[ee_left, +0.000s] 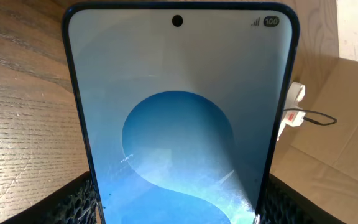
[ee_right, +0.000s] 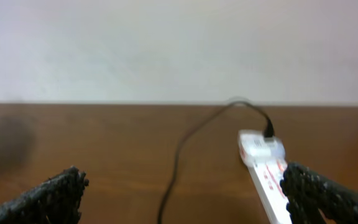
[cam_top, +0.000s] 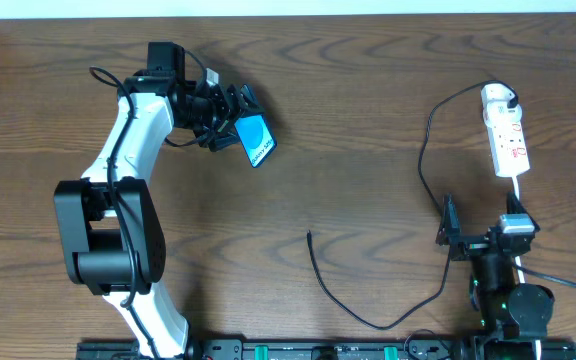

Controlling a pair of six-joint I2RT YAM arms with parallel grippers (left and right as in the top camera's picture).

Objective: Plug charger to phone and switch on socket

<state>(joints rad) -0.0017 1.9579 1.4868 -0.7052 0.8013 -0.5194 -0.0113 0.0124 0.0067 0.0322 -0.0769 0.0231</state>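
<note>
My left gripper [cam_top: 236,122] is shut on the phone [cam_top: 256,140] and holds it up off the table just left of the middle. In the left wrist view the phone's blue-teal screen [ee_left: 179,124] fills the frame, with a finger [ee_left: 79,199] pressed against each long edge. The white socket [cam_top: 506,135] lies at the far right. The charger's white adapter [cam_top: 498,97] is plugged into its far end. The charger's thin black cable [cam_top: 423,165] loops down across the table to a free tip [cam_top: 309,236]. My right gripper [cam_top: 480,228] stands open just short of the socket [ee_right: 267,177], holding nothing.
The socket's white cord [cam_top: 518,190] runs back toward the right arm's base [cam_top: 513,305]. The left arm's white link [cam_top: 133,150] crosses the left part of the table. A pale wall [ee_right: 179,50] stands behind the table's far edge.
</note>
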